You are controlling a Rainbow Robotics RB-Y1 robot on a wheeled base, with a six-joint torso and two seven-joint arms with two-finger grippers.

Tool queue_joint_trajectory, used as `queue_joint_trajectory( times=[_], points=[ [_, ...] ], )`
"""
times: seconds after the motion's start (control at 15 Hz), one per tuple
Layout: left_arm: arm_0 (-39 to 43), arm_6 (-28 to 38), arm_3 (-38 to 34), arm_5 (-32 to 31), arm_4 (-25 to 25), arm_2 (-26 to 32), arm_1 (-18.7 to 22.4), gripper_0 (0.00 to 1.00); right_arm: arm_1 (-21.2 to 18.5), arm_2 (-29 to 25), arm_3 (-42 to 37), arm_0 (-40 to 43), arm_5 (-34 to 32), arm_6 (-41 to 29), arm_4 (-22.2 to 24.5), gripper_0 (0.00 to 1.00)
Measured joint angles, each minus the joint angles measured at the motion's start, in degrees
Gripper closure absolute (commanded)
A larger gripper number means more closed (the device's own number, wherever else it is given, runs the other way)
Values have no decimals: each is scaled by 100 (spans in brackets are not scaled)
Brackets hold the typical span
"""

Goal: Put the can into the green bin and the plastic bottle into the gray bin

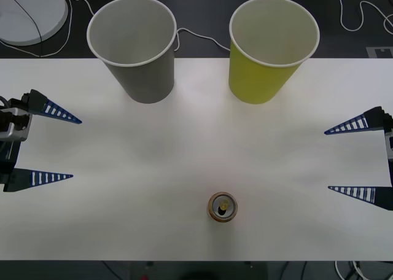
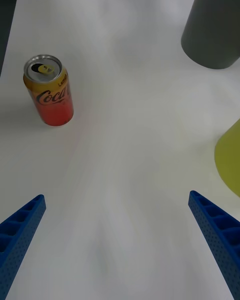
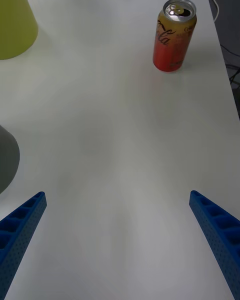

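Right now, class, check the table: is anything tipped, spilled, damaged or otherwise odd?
Mostly tidy: the can stands upright near the table's front edge, its tab already opened, with no spill around it. The gray bin and green bin stand upright at the back. One oddity: no plastic bottle is on the table.

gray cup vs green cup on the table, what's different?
Color: the gray cup is gray outside, the green cup yellow-green. Place: the gray cup stands on the robot's left side of the table, the green cup on its right. Nearness to the can: the green cup stands closer to it than the gray cup. Shared: both upright, similar size, white rims, pale insides, nothing visible inside. Left gripper and right gripper wait open at the table's sides.
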Motion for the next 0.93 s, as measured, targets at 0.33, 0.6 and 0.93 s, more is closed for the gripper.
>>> queue_joint_trajectory(
  times=[0.33,0.6,0.93],
  points=[
    [0,0,0,0,0,0,0,0,0,0,0,0,0,0,0,0],
    [0,0,0,0,1,0,0,0,-119,15,42,177,-1,3,-126,0],
    [0,0,0,0,1,0,0,0,-92,148,298,203,0,208,-183,0]
  ],
)
